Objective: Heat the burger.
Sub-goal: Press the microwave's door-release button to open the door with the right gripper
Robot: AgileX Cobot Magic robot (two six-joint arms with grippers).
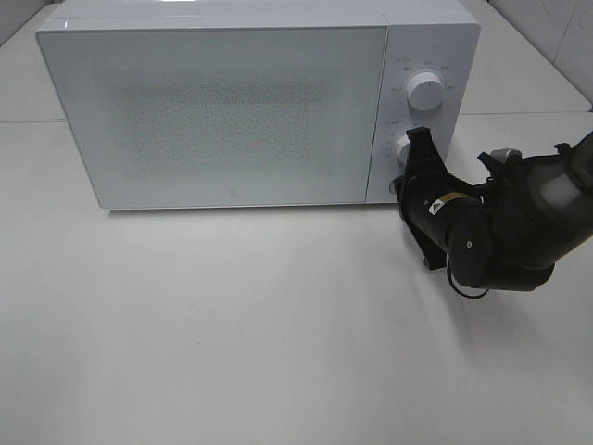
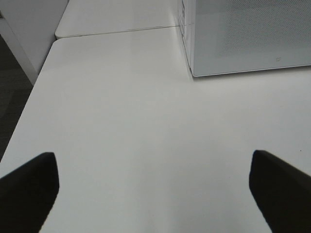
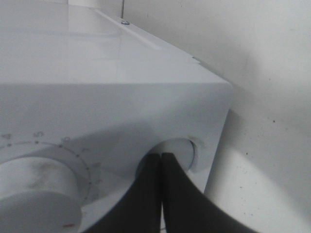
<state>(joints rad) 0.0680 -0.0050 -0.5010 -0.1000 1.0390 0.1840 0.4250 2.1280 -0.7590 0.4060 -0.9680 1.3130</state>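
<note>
The burger is hidden. The white microwave [image 1: 232, 111] stands at the back of the table with its frosted door closed. My right gripper [image 1: 419, 139] is shut, and its tips are pressed to the control panel by the lower knob [image 1: 404, 148]. In the right wrist view the shut right gripper [image 3: 161, 158] touches a small round white control [image 3: 179, 148] beside a larger dial [image 3: 34, 194]. My left gripper [image 2: 153, 155] is open over bare table with nothing between its fingers [image 2: 29, 189]. It does not show in the high view.
An upper knob [image 1: 424, 91] sits above the lower one on the panel. The microwave's front corner [image 2: 194, 73] lies ahead of the left gripper. The table edge [image 2: 29, 97] drops off at the far left. White tabletop [image 1: 232, 324] stretches in front of the microwave.
</note>
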